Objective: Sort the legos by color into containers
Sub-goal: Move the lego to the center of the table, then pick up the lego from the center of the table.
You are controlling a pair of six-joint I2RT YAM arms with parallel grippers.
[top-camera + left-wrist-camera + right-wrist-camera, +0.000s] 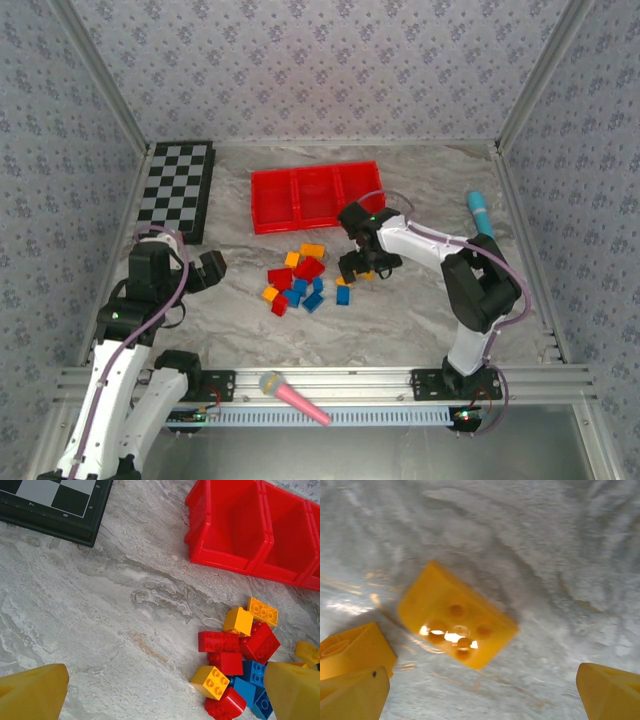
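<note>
Pick step: right gripper (pixel 358 268), jaws wide and empty, hovers over a loose yellow lego (pixel 457 615) on the tabletop (pixel 420 310) near the empty red tray (pixel 315 195); next lower and close; left gripper (pixel 205 270) spread, idle.

Bare bench (pixel 240 310) lies open between left end effector (pixel 213 270) and legos (pixel 298 280). The right end effector (pixel 358 266) crowds the pile's right edge, near the containers (pixel 300 226); checkered board (pixel 178 190) fills the far-left corner.
</note>
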